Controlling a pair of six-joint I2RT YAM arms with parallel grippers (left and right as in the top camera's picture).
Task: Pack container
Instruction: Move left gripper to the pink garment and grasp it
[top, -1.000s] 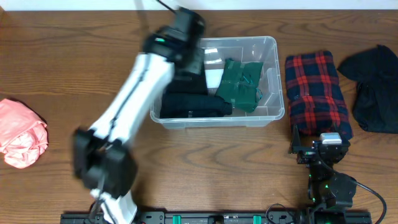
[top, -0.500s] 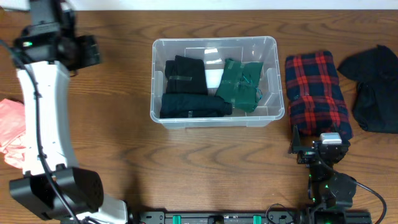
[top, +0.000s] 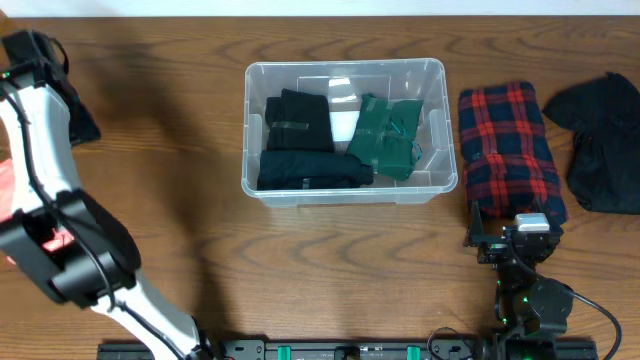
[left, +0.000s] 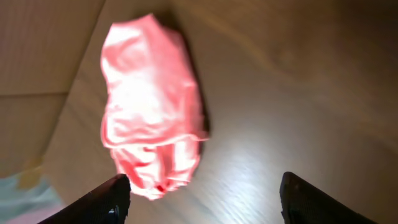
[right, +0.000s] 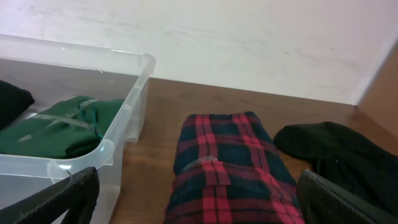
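Observation:
The clear container (top: 350, 196) stands mid-table with folded black clothes (top: 300, 145) and a folded green garment (top: 388, 135) inside. A pink crumpled garment (left: 152, 99) lies on the wood, in the left wrist view. My left gripper (left: 204, 190) hovers open just past its far end, holding nothing. In the overhead view the left arm (top: 40, 130) covers most of that garment at the far left. My right gripper (right: 196, 193) is open and empty, well above the table at the near end of a red plaid bundle (right: 230, 168).
The red plaid bundle (top: 510, 150) lies right of the container, and a loose black garment (top: 600, 140) lies beyond it near the right edge. The container's corner (right: 127, 102) shows left of the right gripper. A pale wall borders the table's far side.
My left arm has swung from over the container to the table's far left, above the pink garment, and its jaws have opened. The right arm has not moved.

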